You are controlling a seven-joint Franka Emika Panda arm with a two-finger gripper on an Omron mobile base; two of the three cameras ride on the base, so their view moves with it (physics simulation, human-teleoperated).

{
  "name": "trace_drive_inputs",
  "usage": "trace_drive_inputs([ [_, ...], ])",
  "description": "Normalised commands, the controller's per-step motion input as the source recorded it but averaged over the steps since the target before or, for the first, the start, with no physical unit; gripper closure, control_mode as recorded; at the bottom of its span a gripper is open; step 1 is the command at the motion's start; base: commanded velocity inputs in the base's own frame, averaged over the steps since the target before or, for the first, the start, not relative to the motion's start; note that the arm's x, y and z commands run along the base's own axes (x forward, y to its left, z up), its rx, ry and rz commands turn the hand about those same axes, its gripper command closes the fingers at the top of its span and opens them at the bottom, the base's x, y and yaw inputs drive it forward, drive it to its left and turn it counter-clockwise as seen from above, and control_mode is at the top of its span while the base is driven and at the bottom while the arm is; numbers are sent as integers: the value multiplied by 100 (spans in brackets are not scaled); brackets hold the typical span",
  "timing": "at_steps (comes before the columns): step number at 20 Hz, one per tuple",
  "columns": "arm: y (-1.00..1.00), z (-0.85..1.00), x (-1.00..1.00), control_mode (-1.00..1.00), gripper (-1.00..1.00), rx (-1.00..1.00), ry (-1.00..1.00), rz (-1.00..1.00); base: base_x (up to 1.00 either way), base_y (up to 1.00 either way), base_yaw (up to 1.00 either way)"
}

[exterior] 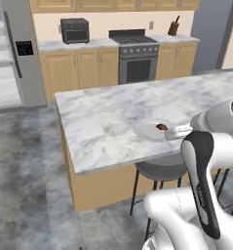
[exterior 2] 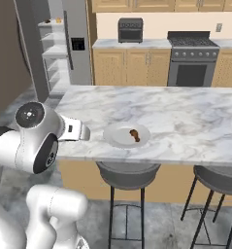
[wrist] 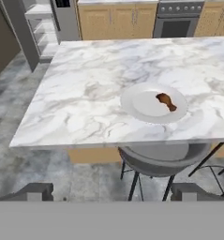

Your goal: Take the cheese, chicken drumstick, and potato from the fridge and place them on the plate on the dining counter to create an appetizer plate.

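The chicken drumstick (wrist: 166, 101) lay on the plate (wrist: 144, 106), which sat near the surface's (wrist: 85, 93) near edge. A stool (wrist: 160, 160) stood below it; the fridge (exterior 2: 64, 44) stood far left.

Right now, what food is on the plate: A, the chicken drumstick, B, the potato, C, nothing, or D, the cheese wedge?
A: a dark brown tapered chicken drumstick lies alone on the plate on the dining counter.
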Motion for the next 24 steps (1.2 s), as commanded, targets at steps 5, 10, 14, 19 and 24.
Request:
trace_drive_inputs([
  [5,0,0,0,100,-100,0,0,0,-40,100,0],
  [10,0,0,0,100,-100,0,0,0,-2,100,0],
  [14,0,0,0,100,-100,0,0,0,19,100,3],
  [19,0,0,0,100,-100,0,0,0,63,100,9],
  [24,0,0,0,100,-100,0,0,0,100,40,9],
])
